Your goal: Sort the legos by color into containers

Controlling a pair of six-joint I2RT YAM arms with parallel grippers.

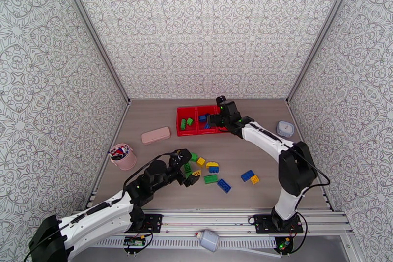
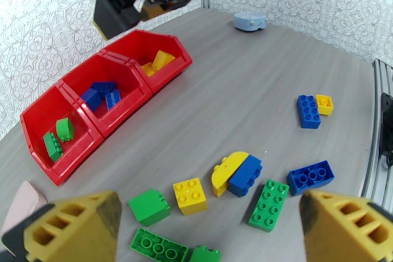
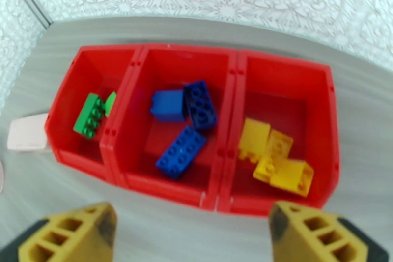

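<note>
Left end effector hangs spread wide and empty over about ten loose bricks on the tabletop. The bins hold two green, three blue, several yellow. Right end effector gapes empty above them. Roughly halfway, I'd say.

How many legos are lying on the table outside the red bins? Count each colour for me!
Green legos: 4
Blue legos: 3
Yellow legos: 3
Total: 10
</note>
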